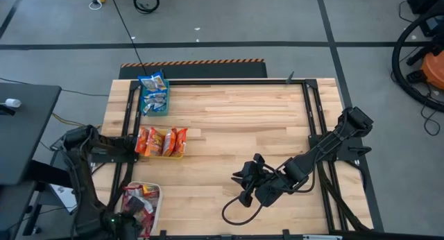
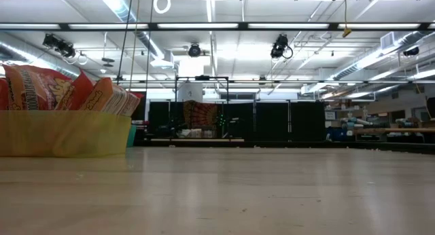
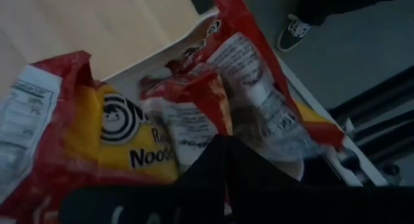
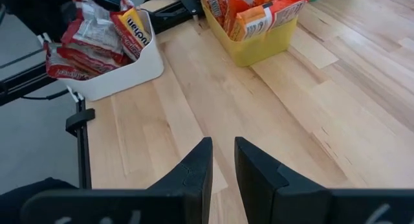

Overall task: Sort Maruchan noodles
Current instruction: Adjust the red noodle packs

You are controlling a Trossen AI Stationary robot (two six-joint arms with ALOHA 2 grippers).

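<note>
**A:** Where are the packets, and what can't you make out?

**B:** All the flat crinkly plastic noodle packets sit in three bins along the left edge of my pale wooden counter [image 1: 236, 122]. The blue-and-white packets [image 1: 152, 85] stand in the teal plastic bin [image 1: 155, 112] near the far left corner. The orange-red packets [image 1: 161, 140] stand upright in the yellow plastic bin [image 1: 177, 155] about halfway along that edge. The red-and-yellow packets with white label backs lie heaped in the white plastic bin [image 1: 157, 213] at the near left corner.

**A:** And your left fingers?

**B:** My left gripper [image 3: 220, 160] hangs over the white bin, fingers closed on the corner of a red-and-white packet. From above, my own arm covers part of that bin, so I can't count the packets. At the wrist, the dark fingers block the lower middle and the printing is only partly readable. Beyond the counter edge a person's shoe [image 3: 292, 31] shows on the floor, the leg cut off.

**A:** The right side?

**B:** My right gripper [image 4: 222, 160] waits well above bare wood near the near edge, right of the middle, its fingers a narrow gap apart and empty.

**A:** The level camera?

**B:** It catches only the yellow bin at the frame's side, cut off, with orange-red packets leaning out, and a bit of the teal bin behind it. The white bin and nearly all of both arms are out of its sight.
</note>
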